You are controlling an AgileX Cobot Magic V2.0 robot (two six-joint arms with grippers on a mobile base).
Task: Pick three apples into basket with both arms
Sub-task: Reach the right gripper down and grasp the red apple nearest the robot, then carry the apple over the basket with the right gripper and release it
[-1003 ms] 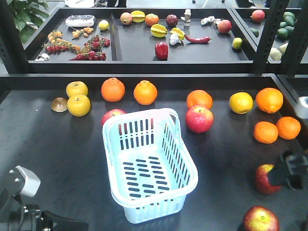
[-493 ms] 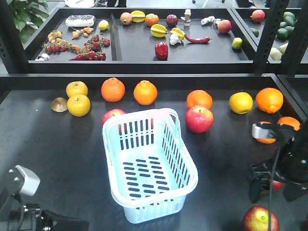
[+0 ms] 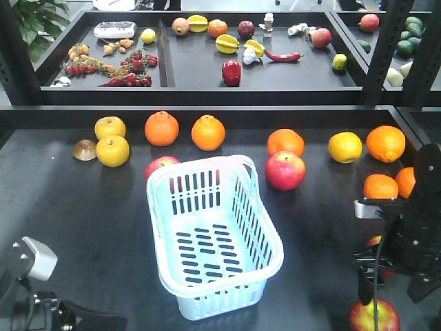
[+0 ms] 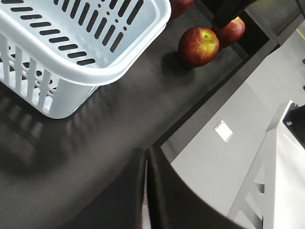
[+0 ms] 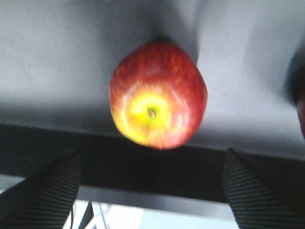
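Apple (image 5: 158, 94) under right pincer (image 5: 152, 160), jaws wide

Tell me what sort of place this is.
Probably a mock produce stand set up for robot trials: loose oranges and apples are laid out on black display trays, with a pale blue shopping basket among them.
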